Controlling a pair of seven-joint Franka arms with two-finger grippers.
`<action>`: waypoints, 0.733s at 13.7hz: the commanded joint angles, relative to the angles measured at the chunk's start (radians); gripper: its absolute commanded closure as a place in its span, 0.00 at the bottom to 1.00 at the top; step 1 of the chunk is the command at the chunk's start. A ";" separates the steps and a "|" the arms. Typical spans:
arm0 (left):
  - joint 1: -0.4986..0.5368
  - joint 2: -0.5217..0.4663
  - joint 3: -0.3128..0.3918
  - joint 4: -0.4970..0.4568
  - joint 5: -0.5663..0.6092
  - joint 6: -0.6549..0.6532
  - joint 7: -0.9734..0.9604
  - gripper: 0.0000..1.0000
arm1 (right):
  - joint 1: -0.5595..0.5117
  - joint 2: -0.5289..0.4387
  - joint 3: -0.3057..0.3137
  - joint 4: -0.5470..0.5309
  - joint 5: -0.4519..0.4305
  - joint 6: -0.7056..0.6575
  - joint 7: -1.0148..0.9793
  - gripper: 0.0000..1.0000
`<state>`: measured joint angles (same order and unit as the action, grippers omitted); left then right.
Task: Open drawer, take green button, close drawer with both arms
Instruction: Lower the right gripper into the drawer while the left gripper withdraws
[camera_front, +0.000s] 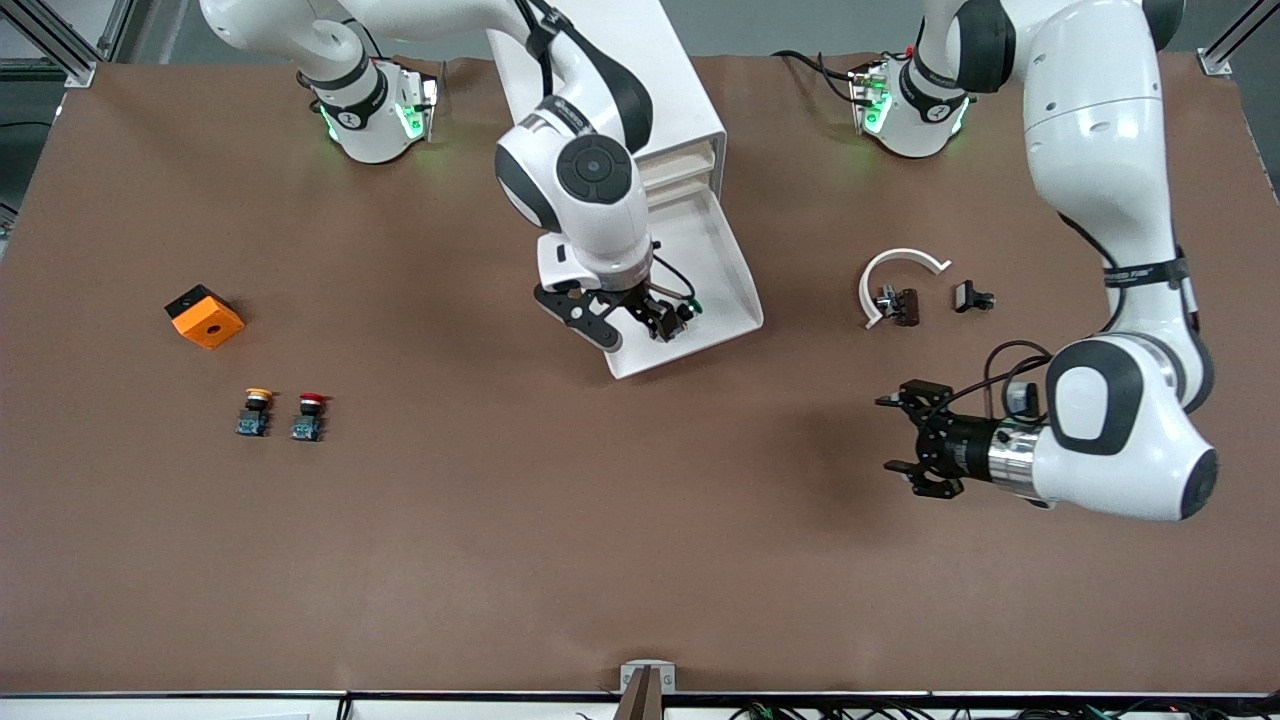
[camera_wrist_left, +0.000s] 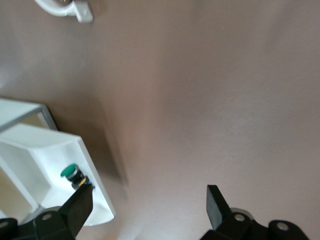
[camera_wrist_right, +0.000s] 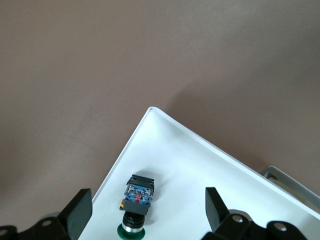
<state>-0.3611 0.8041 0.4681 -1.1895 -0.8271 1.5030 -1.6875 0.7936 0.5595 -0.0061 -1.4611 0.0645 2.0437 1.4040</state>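
The drawer (camera_front: 725, 270) is pulled far out of the white cabinet (camera_front: 640, 60), and the green-capped button (camera_front: 692, 306) lies on its side in it, near the front corner. My right gripper (camera_front: 640, 322) is open over that corner. In the right wrist view the button (camera_wrist_right: 137, 197) lies between the gripper's (camera_wrist_right: 147, 196) spread fingers without touching them, on the drawer floor (camera_wrist_right: 200, 165). My left gripper (camera_front: 886, 433) is open and empty over bare table toward the left arm's end. The left wrist view (camera_wrist_left: 147, 192) shows the drawer (camera_wrist_left: 45, 150) and the button (camera_wrist_left: 70, 171) off to one side.
A yellow-capped button (camera_front: 256, 411), a red-capped button (camera_front: 309, 416) and an orange block (camera_front: 204, 316) lie toward the right arm's end. A white curved piece (camera_front: 893, 275) and small black parts (camera_front: 971, 296) lie beside the drawer, toward the left arm's end.
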 joint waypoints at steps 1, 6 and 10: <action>-0.018 -0.045 0.006 -0.012 0.110 -0.001 0.096 0.00 | 0.019 0.077 -0.009 0.086 0.015 -0.011 0.012 0.00; -0.018 -0.101 0.007 -0.021 0.219 -0.006 0.487 0.00 | 0.052 0.120 -0.009 0.090 0.035 0.029 0.047 0.00; -0.097 -0.138 0.006 -0.033 0.394 -0.006 0.575 0.00 | 0.061 0.149 -0.009 0.090 0.035 0.049 0.064 0.00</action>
<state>-0.4081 0.6978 0.4680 -1.1902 -0.5084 1.4947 -1.1475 0.8451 0.6815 -0.0059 -1.4028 0.0824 2.0909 1.4497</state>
